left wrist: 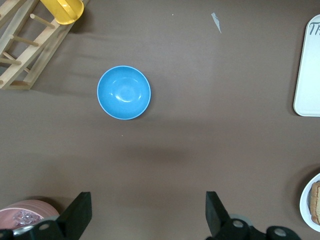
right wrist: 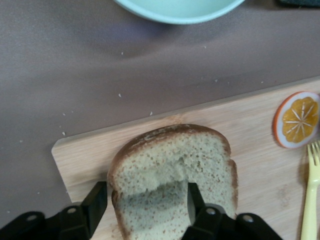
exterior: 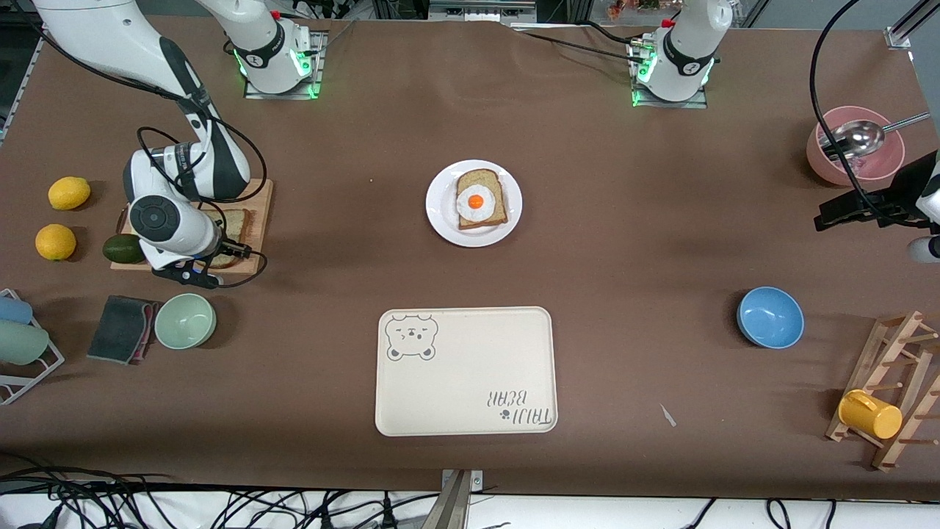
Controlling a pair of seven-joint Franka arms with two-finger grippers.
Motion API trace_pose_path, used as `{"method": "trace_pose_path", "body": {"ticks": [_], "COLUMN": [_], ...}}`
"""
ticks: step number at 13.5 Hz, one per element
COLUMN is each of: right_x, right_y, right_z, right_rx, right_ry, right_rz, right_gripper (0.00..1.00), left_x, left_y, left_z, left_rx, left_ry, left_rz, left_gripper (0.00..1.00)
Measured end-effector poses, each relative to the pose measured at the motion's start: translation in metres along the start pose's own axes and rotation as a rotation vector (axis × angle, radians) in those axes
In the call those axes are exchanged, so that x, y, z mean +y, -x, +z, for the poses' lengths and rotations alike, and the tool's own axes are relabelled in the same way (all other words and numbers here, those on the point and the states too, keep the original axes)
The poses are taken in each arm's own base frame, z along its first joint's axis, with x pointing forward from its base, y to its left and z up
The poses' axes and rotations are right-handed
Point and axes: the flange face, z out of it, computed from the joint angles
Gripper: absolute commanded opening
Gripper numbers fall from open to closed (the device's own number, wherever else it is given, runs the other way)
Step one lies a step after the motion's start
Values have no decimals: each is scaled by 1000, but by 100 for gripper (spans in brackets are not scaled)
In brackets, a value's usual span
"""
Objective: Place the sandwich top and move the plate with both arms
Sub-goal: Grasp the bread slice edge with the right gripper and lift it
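The sandwich top (exterior: 236, 222) lies on a wooden cutting board (exterior: 262, 213) at the right arm's end of the table. My right gripper (exterior: 194, 273) is low over it. In the right wrist view the right gripper (right wrist: 145, 200) is open and straddles part of the slice (right wrist: 175, 155); one finger sits just off the crust, the other rests on the crumb. The white plate (exterior: 440, 220) holds a slice with a fried egg (exterior: 477, 200) at the table's middle. My left gripper (exterior: 844, 213) is open and empty (left wrist: 147, 215), up over bare table between a pink bowl and a blue bowl.
A cream bear tray (exterior: 465, 371) lies nearer the camera than the plate. Blue bowl (exterior: 769, 317), pink bowl with ladle (exterior: 855, 154), wooden rack with yellow cup (exterior: 870, 414). Green bowl (exterior: 185, 320), grey cloth (exterior: 121, 328), lemons (exterior: 69, 192), avocado (exterior: 123, 248). Orange slice (right wrist: 296, 119) and yellow fork (right wrist: 310, 190) lie on the board.
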Motion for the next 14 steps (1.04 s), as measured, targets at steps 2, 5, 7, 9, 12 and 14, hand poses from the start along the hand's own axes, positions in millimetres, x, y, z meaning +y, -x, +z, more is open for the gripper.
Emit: {"method": "trace_pose_path", "body": {"ticks": [2,5,7,9,12,14], "right_x": [-2,-3,-3,-4,-4,-4], "right_y": [-1,-1,-1,-1,-3,-10], "right_z": [0,0,-1,-2,-6,-20], "right_rx": [7,11,12,13,13,-1], "right_ry": [-4,-6,-6,-7,-1,19], "right_rz": [-2,-5,-5,-5,-6,-6], "right_gripper": [16,0,0,0,0,0], "left_x": [0,0,0,0,0,0], "left_y": [0,0,0,0,0,0], "left_z": [0,0,0,0,0,0], "left_rx": [0,0,0,0,0,0], "left_ry": [0,0,0,0,0,0], "left_rz": [0,0,0,0,1,0], "left_gripper": [100,100,100,100,100,100]}}
